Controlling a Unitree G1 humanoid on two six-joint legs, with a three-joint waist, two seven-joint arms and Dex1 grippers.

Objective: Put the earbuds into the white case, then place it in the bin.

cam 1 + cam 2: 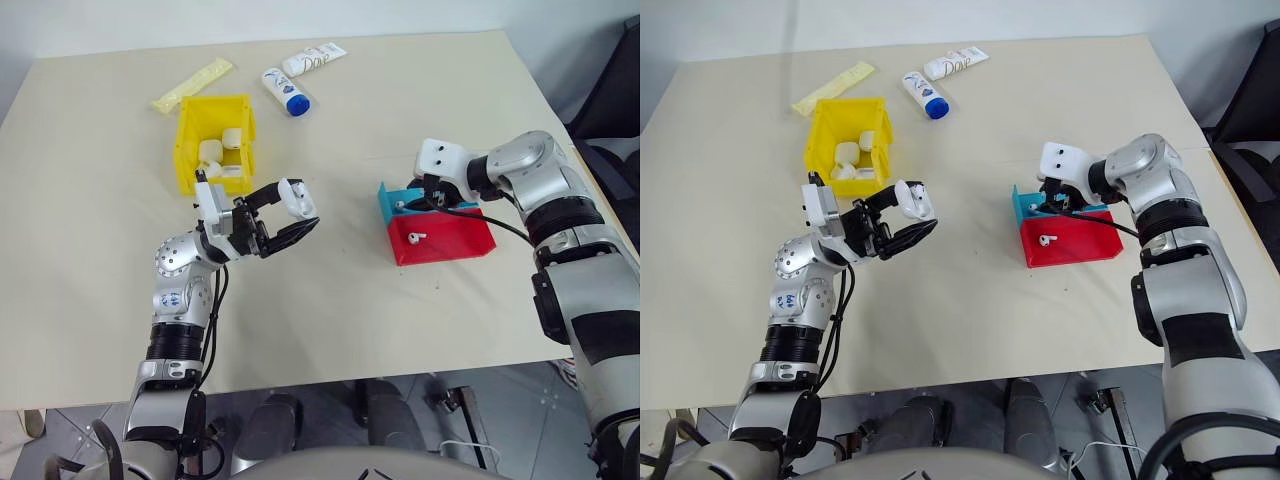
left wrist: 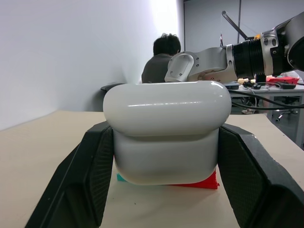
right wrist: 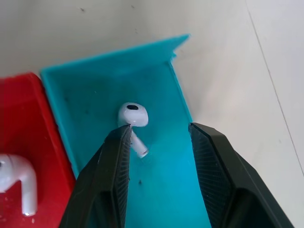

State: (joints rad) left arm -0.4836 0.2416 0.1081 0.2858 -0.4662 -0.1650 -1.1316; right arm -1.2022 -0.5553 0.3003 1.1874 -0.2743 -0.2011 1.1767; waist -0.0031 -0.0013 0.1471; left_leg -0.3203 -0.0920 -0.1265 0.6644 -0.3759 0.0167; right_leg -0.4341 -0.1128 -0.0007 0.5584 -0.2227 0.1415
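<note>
While my left gripper (image 1: 290, 213) is clamping the white case (image 1: 296, 197), right gripper (image 3: 159, 135) is hanging unclenched over teal-tray (image 3: 95, 76) earbud (image 3: 133, 118).

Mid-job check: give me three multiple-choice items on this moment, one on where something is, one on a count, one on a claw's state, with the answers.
1. Where does the earbud under the right claw lie?
A. in the teal tray
B. in the yellow bin
C. on the bare table

2. How many earbuds lie in the two trays together?
A. one
B. two
C. four

3. What is the left claw doing?
A. hanging open and empty
B. shut on the white case
C. shut on a white tube

Answers:
1. A: the earbud sits on the teal tray floor, between the open fingers.
2. B: one in the teal tray, one in the red tray.
3. B: both black fingers press the sides of the white case.
</note>
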